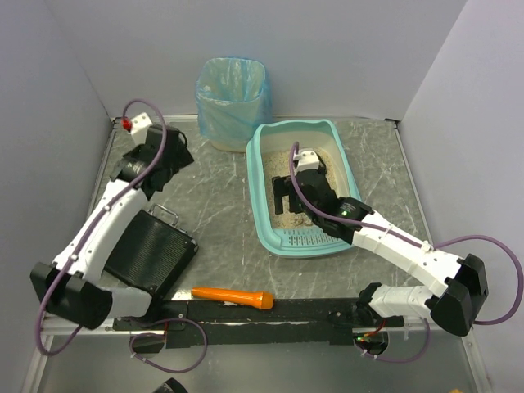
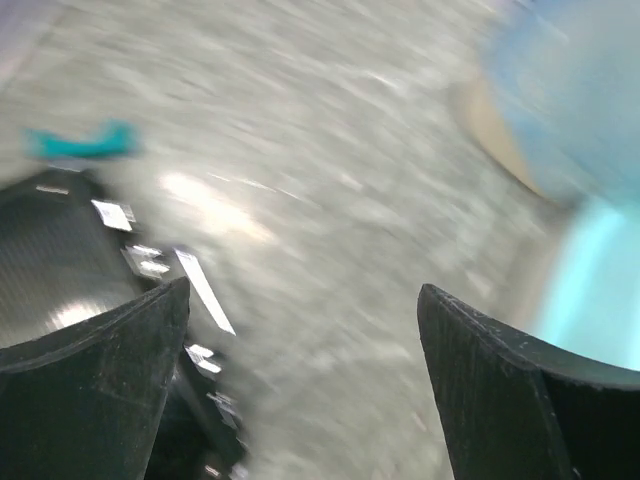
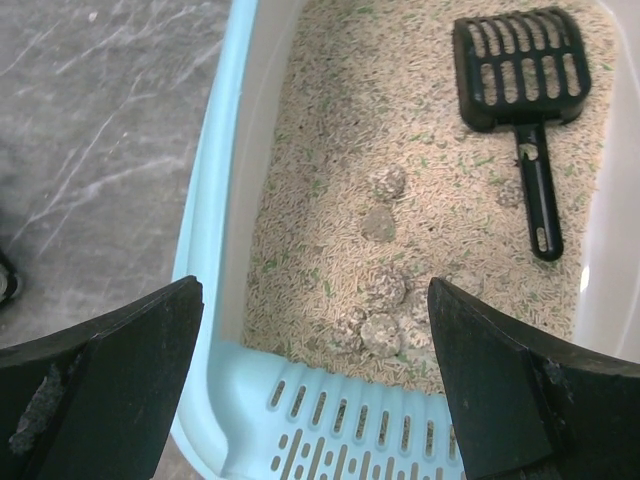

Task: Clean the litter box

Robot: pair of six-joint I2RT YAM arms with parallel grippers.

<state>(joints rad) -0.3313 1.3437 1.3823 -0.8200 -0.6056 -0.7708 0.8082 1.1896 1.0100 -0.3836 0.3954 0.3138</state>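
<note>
Teal plastic marks the litter box [image 1: 260, 176], which sits on the grey marbled bench [image 1: 213, 205] right of centre. Its slotted lip [image 1: 307, 239] is at the near end, and the blue-bagged waste bin [image 1: 232, 98] stands just beyond its far left corner. Beige litter [image 3: 340, 150] covers the floor of the tray. A black scoop [image 3: 522, 70] lies flat on the litter toward the far right side, with its head away from the lip and its handle pointing back toward it. Several rounded, litter-coated clumps [image 3: 384, 285] sit in a loose line down the middle, the nearest ones just short of the lip.

The right arm [image 1: 393, 246] reaches over the lip end of the box. The right jaws hang above the litter, spread wide with nothing between them. In the wrist view their two black fingers [image 3: 100, 385] frame the clumps and touch neither clumps nor scoop.

The left arm [image 1: 98, 229] lies along the left side of the bench, well apart from the box. The left jaws are also spread wide and empty, above bare bench. That wrist view is blurred: a black finger [image 2: 90, 400] shows at each lower corner, the flat black case [image 1: 151, 250] at the left, and a pale teal edge at the right.

An orange handle [image 1: 233, 296] lies at the near edge of the bench, near the black case, touched by neither arm.
</note>
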